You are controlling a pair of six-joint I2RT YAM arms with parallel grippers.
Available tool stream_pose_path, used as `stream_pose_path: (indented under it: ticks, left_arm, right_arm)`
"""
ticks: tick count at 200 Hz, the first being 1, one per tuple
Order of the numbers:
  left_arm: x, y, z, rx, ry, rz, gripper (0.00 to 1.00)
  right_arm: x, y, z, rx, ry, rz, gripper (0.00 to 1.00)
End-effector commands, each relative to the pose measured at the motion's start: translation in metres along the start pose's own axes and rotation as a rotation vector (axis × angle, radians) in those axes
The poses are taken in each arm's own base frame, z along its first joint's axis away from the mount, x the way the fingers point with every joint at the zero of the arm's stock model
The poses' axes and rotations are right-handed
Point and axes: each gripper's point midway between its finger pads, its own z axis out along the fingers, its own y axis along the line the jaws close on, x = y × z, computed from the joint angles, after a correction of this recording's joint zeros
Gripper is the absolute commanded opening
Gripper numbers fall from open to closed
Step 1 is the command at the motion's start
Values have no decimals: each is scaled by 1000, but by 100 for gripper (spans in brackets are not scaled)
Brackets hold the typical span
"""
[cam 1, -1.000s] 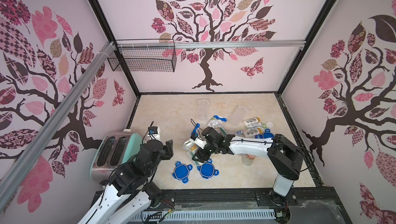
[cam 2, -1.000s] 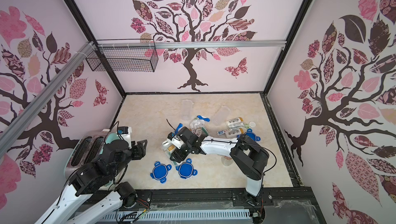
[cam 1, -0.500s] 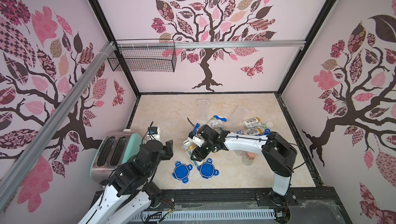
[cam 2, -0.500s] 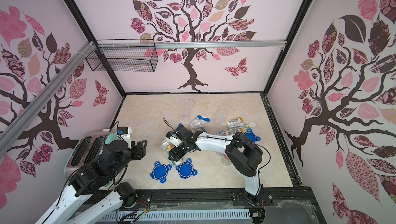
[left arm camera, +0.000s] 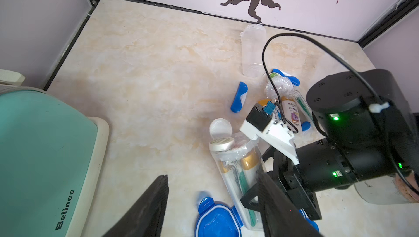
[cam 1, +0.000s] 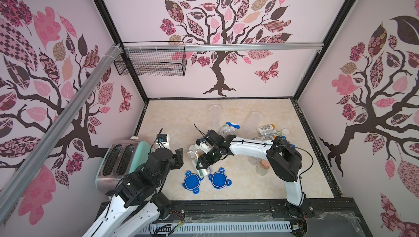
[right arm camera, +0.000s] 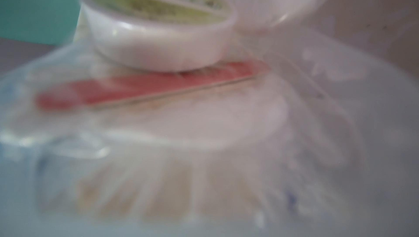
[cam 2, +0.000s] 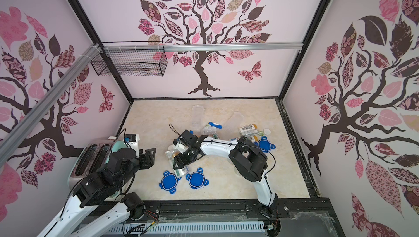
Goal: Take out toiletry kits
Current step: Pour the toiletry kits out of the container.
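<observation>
The right gripper (cam 1: 202,164) reaches low over the table, its jaws set on either side of a clear jar (left arm camera: 234,179) that lies on its side. I cannot tell whether they press on it, because a left finger hides the contact in the left wrist view. The left gripper (left arm camera: 212,177) hangs high over the table, left of the jar, jaws apart with nothing between them.

1 toiletry kit sits mostly inside that jar. 2 tan-capped bottles (left arm camera: 249,160) show through its wall, and a round white tub (left arm camera: 222,144) lies at its mouth. More kit pieces lie loose beyond the right arm, toward the far right of the table: a white bottle (cam 1: 266,130) and a small tub (cam 1: 285,131). A blue folding toothbrush (left arm camera: 239,97) lies apart from them.

2 blue lids (cam 1: 192,181) rest flat, 1 on each side of the jar's base end. 2 empty jars (cam 1: 214,115) lie further back.

The table (cam 1: 249,192) is pale and marble-patterned. It is walled by 3 pink panels carrying a dark tree decal (cam 1: 218,77). A wire basket (cam 1: 152,62) hangs at the back left, and a mint toaster (cam 1: 120,158) stands at the left edge.

The right wrist view is blurred. Only the tub and a flat red strip (right arm camera: 147,86) under it show, and I cannot name the strip. The right arm covers part of the loose pile and stands just beside a cork-stoppered bottle (cam 1: 260,170).
</observation>
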Motion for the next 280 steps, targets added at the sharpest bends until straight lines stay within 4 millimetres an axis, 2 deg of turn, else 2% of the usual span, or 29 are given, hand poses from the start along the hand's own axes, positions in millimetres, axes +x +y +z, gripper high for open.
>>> stream_pose_path:
  ticks: [1, 70, 88, 149, 209, 280]
  left_arm:
    - [-1, 1, 3, -11, -8, 8, 66]
    - [-1, 1, 3, -16, -5, 13, 66]
    - [-1, 1, 4, -15, -5, 15, 66]
    - [0, 1, 5, -20, -1, 17, 66]
    - [0, 2, 5, -22, 0, 17, 66]
    - [2, -1, 7, -15, 14, 25, 67]
  right_arm:
    - [4, 3, 3, -21, 54, 58, 59]
    - [11, 1, 14, -45, 102, 124, 60]
    - [10, 8, 13, -83, 106, 132, 60]
    - [-6, 32, 4, -268, 79, 224, 61]
    - [-12, 31, -1, -324, 66, 290, 61]
    - [-17, 43, -5, -399, 73, 319, 61]
